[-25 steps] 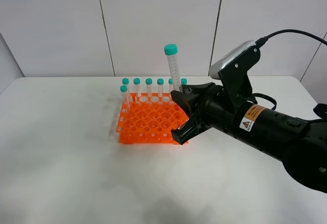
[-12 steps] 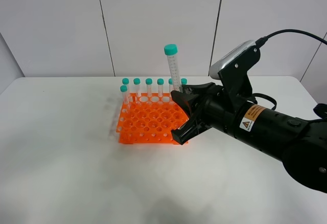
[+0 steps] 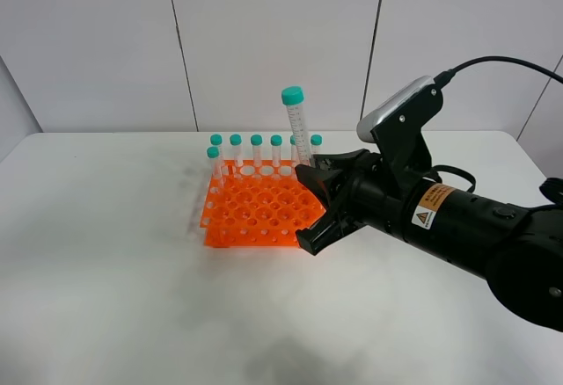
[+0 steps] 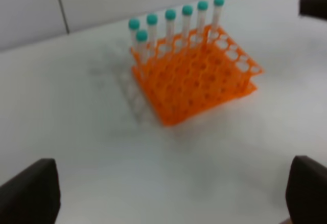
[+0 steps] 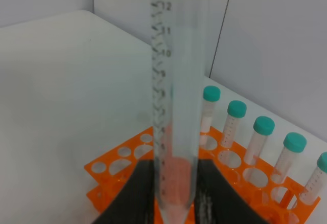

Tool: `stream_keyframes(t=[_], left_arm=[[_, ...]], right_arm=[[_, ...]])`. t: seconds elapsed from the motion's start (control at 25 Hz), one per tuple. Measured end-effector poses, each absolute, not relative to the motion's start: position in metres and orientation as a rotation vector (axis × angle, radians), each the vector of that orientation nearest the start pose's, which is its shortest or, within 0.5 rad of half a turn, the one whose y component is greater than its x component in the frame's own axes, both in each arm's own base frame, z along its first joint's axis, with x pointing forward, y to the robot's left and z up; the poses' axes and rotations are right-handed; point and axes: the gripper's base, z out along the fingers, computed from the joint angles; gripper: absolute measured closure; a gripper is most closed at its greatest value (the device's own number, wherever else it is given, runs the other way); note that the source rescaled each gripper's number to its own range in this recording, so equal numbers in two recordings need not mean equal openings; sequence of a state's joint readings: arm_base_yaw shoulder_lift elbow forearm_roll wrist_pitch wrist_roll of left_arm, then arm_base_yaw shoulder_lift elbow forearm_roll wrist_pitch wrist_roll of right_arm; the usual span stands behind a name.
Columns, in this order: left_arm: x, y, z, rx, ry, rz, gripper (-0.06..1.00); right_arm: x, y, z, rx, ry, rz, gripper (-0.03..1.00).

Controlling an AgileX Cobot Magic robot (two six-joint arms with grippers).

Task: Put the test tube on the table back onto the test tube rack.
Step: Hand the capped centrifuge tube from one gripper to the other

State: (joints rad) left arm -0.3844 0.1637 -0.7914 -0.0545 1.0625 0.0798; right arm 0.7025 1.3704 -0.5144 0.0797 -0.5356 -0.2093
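My right gripper [image 3: 310, 193] is shut on the test tube [image 3: 297, 128], a clear graduated tube with a teal cap. It holds the tube upright over the right rear part of the orange test tube rack [image 3: 259, 209] on the white table [image 3: 114, 253]. In the right wrist view the tube [image 5: 176, 96] stands between my fingers [image 5: 140, 193], its tip well above the rack's holes [image 5: 122, 162]. My left gripper [image 4: 168, 191] is open and empty, well short of the rack [image 4: 196, 81].
Several other teal-capped tubes [image 3: 256, 152] stand along the rack's back row, with one more [image 3: 213, 163] in the second row at the left. They also show in the left wrist view [image 4: 168, 22] and the right wrist view [image 5: 263, 132].
My right gripper has dropped a little with the tube, so its cap sits lower and slightly further left than before. The left arm has moved up.
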Motion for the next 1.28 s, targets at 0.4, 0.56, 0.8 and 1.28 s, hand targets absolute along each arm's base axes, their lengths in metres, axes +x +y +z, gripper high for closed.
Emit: stream_keyframes(t=[0.4,0.56,0.8,1.28], left_arm=[[0.047,-0.037,0.395,0.697,1.881,-0.38,-0.06],[0.08,-0.065,0.399,0.754,1.901,-0.403,-0.06],[0.134,-0.112,0.393,0.791,1.91,-0.444,-0.06],[0.198,-0.171,0.363,0.84,1.892,-0.535,-0.06]], right_arm=[[0.205,0.169,0.228,-0.718,1.673,0.363,0.95],[0.205,0.169,0.227,-0.719,1.674,0.362,0.95],[0.205,0.169,0.227,-0.719,1.674,0.362,0.95],[0.205,0.169,0.227,-0.719,1.675,0.362,0.95]])
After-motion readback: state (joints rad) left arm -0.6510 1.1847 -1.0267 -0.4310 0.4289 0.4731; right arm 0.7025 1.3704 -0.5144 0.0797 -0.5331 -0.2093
